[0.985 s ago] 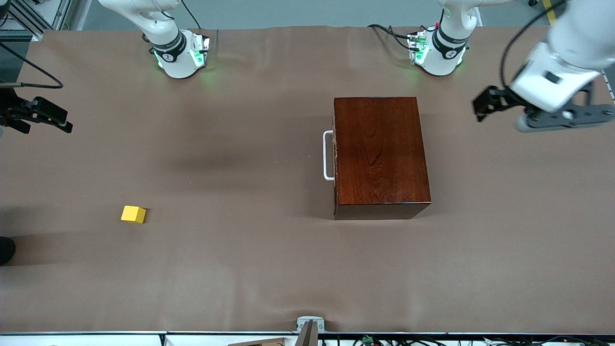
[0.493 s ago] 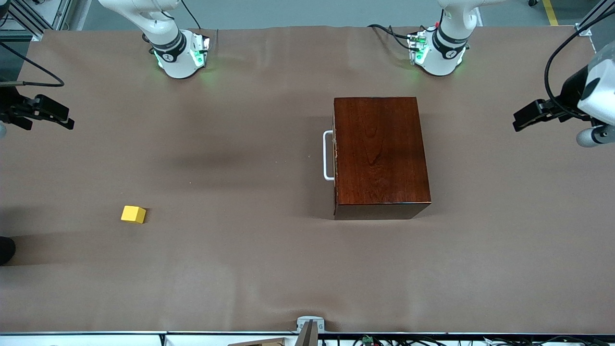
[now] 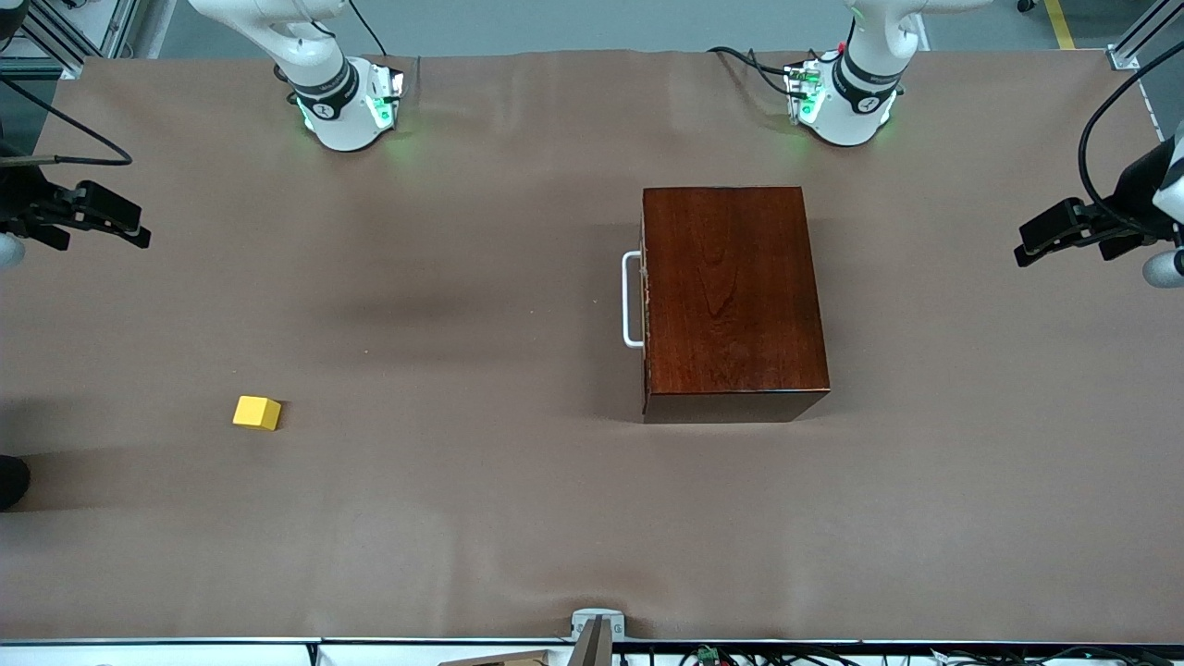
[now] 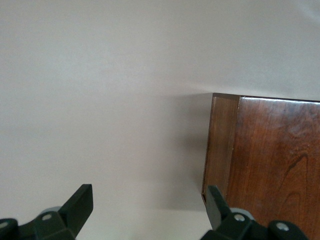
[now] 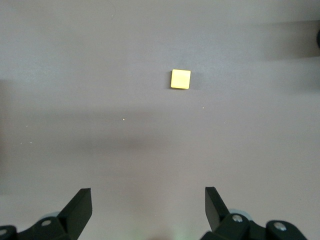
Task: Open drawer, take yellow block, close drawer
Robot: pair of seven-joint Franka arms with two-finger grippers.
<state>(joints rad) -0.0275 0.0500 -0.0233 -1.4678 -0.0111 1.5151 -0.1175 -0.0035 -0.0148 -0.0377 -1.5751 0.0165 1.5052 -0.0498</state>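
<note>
Since 1 second ago the left gripper (image 3: 1041, 242) has drawn back from beside the wooden box (image 3: 731, 296) to the table's (image 3: 518, 518) edge at the left arm's end, while the right gripper (image 3: 116, 222) has barely shifted at the right arm's end. The drawer (image 3: 645, 301) is shut, its white handle (image 3: 629, 301) facing the right arm's end. Each wrist view shows its own fingers (image 4: 80, 202) (image 5: 80, 205) spread wide and empty. The yellow block (image 3: 256, 413) (image 5: 180, 79) sits on the brown cloth, well apart from the box.
</note>
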